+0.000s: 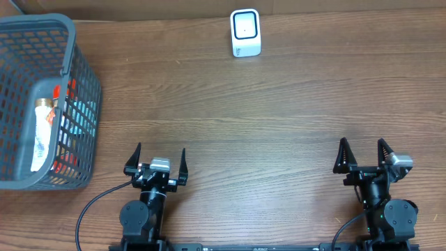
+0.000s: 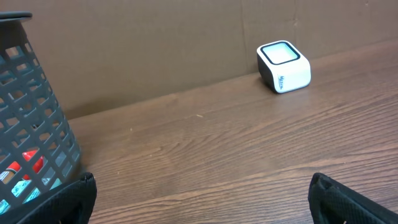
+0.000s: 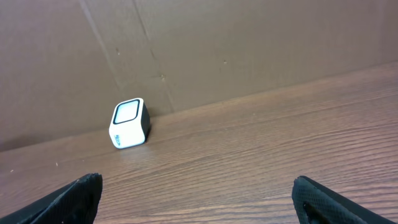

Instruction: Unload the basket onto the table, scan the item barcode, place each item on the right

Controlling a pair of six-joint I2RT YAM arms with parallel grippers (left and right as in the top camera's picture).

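The left hand (image 1: 159, 150) and right hand (image 1: 361, 145) are sitting wide open and empty at the table's (image 1: 279, 104) near edge.
The tube (image 1: 43, 132) is lying in the basket (image 1: 70, 28) by the left edge; grab its middle gently, then show it to the far-edge scanner (image 1: 246, 33).

I count one table (image 1: 265, 111) with a wood-grain top. On it stand one scanner (image 1: 246, 33), white with a dark-rimmed pale window, and one grey mesh basket (image 1: 85, 77). Inside the basket I count one white tube (image 1: 43, 136) with a gold cap. Beside it lie red and blue packs (image 2: 30, 163), but I cannot count them through the mesh. I carry two grippers, the left gripper (image 1: 159, 152) and the right gripper (image 1: 362, 148). Each has two fingers (image 1: 133, 159), four in total. I count two black cables (image 1: 89, 207), one at each arm base. One cardboard wall (image 2: 155, 43) stands along the table's far edge.
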